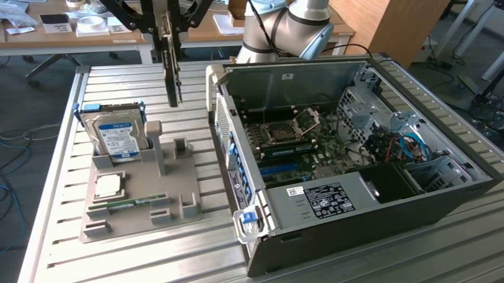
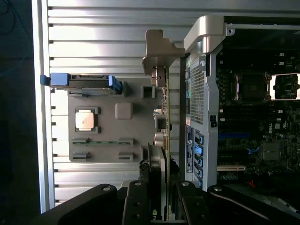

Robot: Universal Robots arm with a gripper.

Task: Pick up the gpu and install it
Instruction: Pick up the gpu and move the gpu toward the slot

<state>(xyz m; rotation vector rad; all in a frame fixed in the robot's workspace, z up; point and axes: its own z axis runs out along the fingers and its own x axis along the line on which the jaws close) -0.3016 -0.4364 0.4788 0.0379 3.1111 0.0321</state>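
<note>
The gpu (image 1: 171, 76) hangs upright and edge-on in the air, above the slatted table between the grey parts holder and the open computer case. My gripper (image 1: 169, 32) is shut on its upper part. In the wrist view the gpu (image 2: 162, 124) runs away from the fingers (image 2: 140, 201) as a thin green edge, with its silver bracket at the far end. It hovers just outside the case's side wall (image 2: 201, 93). The motherboard (image 1: 299, 147) lies exposed inside the case.
The grey parts holder (image 1: 177, 203) carries a blue-labelled hard drive (image 1: 114, 132) standing upright, a CPU (image 1: 108, 186) and a RAM stick (image 1: 130, 203). The case (image 1: 441, 200) takes up the exterior view's right half of the table. A desk with small boxes stands behind.
</note>
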